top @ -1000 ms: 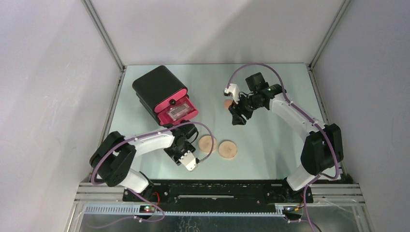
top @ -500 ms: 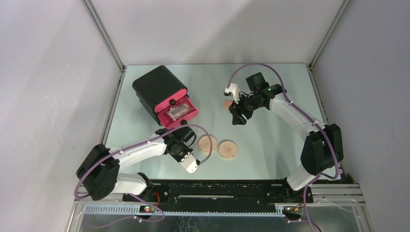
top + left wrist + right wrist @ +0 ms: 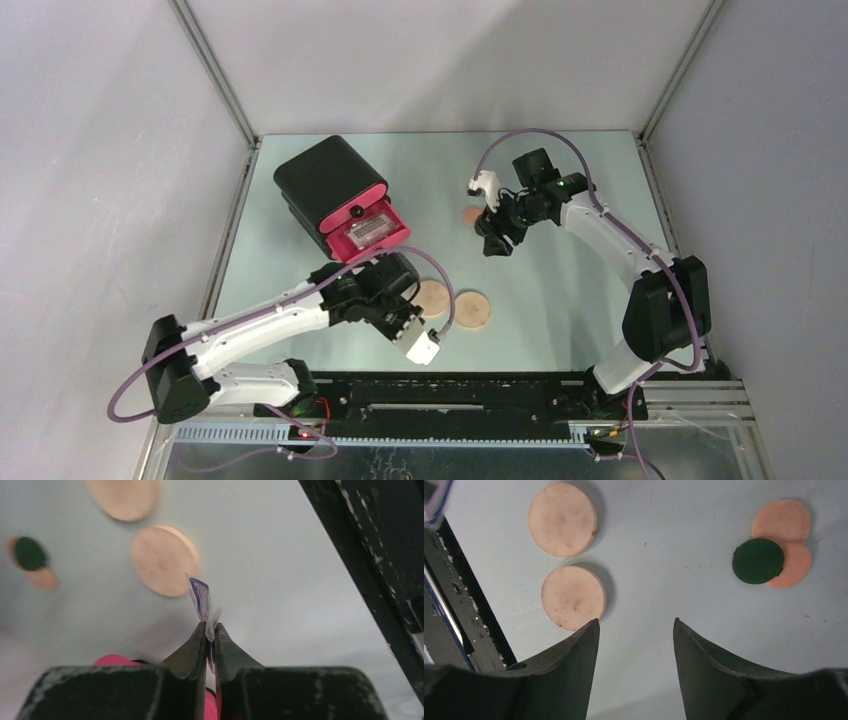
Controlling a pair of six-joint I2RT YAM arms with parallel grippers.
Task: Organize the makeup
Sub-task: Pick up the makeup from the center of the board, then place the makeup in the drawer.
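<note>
Starting with the left wrist view, the left gripper (image 3: 210,630) has its jaws drawn almost together on one edge of the clear packet (image 3: 201,592), which sticks up past the fingertips, bent and unsupported. So narrow a hold on slick film could let the packet twist or slide out if the arm swings quickly. A patch of pink shows below the fingers; whether it belongs to the box I cannot tell.

From the right wrist view, the right gripper (image 3: 636,630) stands wide open with nothing between its jaws. Below it lie two tan discs (image 3: 562,519) and, further off, a dark-green round (image 3: 758,561) lapping over two peach rounds (image 3: 781,520). A grab at that stack could take one piece and scatter the others, since they are flat and low on the table (image 3: 684,540).

Seen from above, the black box (image 3: 330,185) has one pink drawer (image 3: 368,232) pulled out with something already inside. The left gripper and its packet hang just in front of that drawer, the discs sit in front and to the right of the box, and the rounds lie well to its right beside the right gripper. With the wrist so close, it could nudge the box or push the drawer shut, and the packet's free end may catch the drawer lip. The left arm's cable (image 3: 449,305) loops over one disc and could drag it.
</note>
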